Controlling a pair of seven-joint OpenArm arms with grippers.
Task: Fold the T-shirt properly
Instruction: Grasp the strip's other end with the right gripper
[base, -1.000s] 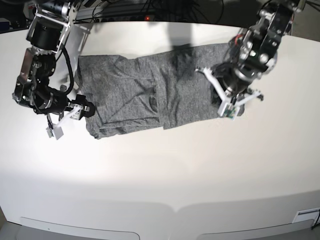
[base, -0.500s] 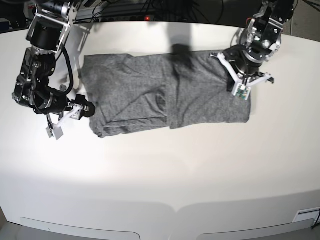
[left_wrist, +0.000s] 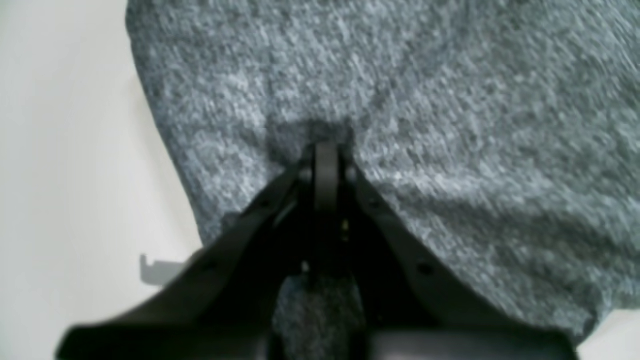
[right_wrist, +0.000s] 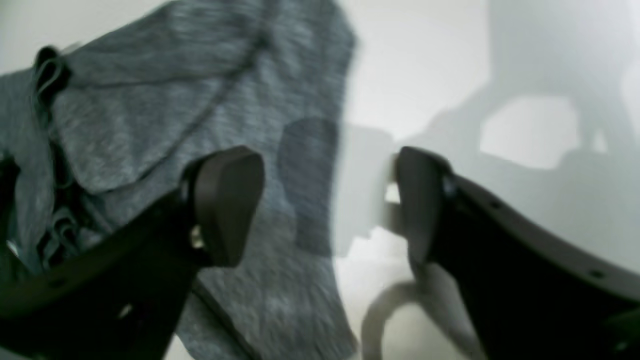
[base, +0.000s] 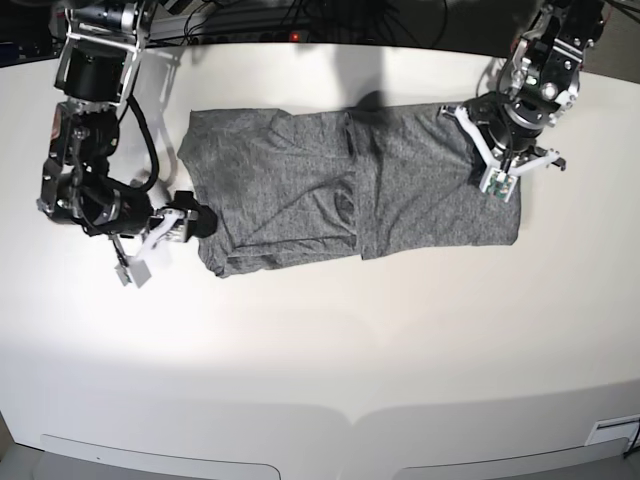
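Observation:
The charcoal-grey T-shirt (base: 290, 185) lies flat across the far half of the white table (base: 320, 360), with folded layers overlapping near its middle. My left gripper (base: 503, 183) sits on its right end, shut, and the cloth (left_wrist: 450, 100) puckers around the closed tips (left_wrist: 325, 150). My right gripper (base: 185, 228) is at the shirt's lower left edge. In the right wrist view it (right_wrist: 325, 200) is open, with the shirt's edge (right_wrist: 150, 115) lying under and between the two fingers, nothing gripped.
Cables and dark equipment (base: 300, 20) line the table's far edge. Both arm bases stand at the far corners. A small white label (base: 610, 432) sits at the front right corner.
The whole T-shirt has slid to the right along with my shut left gripper. My right gripper has opened wider and moved right, up to the shirt's left edge.

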